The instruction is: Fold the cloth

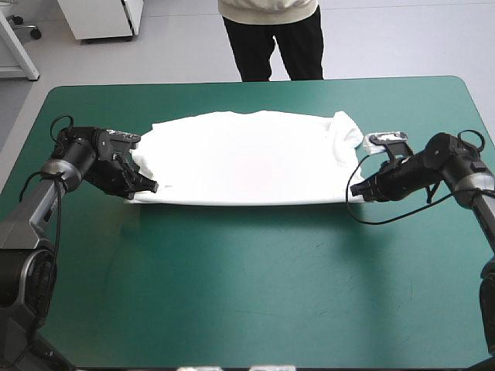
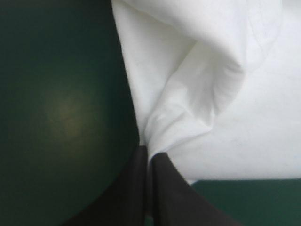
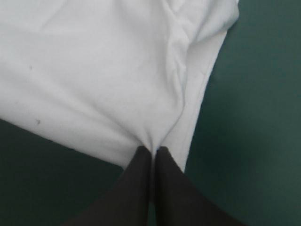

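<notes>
The white T-shirt (image 1: 247, 158) lies spread wide across the far half of the teal-green table, its near edge straight. My left gripper (image 1: 147, 185) pinches the shirt's near left corner, fingers all but shut on the cloth (image 2: 188, 108). At the opposite end my right gripper (image 1: 360, 191) holds the near right corner, where the fabric (image 3: 117, 84) bunches into creases between the black fingertips (image 3: 141, 157). A sleeve (image 1: 348, 135) is puckered up beside the right gripper.
Bare teal-green cover (image 1: 255, 286) fills the near half of the table. A person stands beyond the far edge, away from the tabletop.
</notes>
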Controlling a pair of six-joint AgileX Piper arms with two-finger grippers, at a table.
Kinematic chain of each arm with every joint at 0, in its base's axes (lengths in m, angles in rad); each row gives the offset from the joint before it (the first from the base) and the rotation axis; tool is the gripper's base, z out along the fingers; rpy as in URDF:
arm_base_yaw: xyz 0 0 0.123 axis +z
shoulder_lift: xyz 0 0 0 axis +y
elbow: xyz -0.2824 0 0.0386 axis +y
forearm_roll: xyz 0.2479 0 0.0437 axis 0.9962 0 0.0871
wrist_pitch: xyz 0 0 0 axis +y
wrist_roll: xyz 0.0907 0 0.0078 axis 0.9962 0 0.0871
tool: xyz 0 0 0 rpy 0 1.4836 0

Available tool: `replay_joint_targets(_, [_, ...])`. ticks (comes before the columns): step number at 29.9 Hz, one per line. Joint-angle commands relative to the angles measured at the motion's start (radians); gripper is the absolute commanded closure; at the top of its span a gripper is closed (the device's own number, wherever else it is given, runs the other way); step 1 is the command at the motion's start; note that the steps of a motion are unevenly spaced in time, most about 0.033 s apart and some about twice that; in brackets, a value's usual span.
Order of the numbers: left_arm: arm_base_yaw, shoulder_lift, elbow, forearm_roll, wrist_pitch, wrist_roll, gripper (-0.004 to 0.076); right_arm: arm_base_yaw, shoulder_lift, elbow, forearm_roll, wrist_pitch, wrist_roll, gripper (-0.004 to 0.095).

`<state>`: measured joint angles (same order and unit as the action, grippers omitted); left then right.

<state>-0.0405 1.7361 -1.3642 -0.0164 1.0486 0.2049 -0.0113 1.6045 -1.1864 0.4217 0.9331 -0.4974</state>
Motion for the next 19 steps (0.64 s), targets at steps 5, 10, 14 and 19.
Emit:
replay_joint_targets(5, [0.003,-0.056,0.065,-0.078,0.075,0.068,0.0733,-0.009,-0.111,0.103,-0.072,0.019,0.061,0.0923])
replay_joint_targets(10, [0.003,-0.076,0.207,-0.133,0.02,0.085,0.0733,-0.009,-0.131,0.161,-0.067,0.025,0.061,0.0923])
replay_joint_targets(14, [0.003,-0.1,0.275,-0.133,-0.033,0.085,0.0733,-0.009,-0.133,0.171,-0.072,0.035,0.069,0.0923])
replay_joint_targets(19, [0.003,-0.106,0.284,-0.15,-0.042,0.085,0.0733,-0.007,-0.133,0.182,-0.096,0.065,0.093,0.0923])
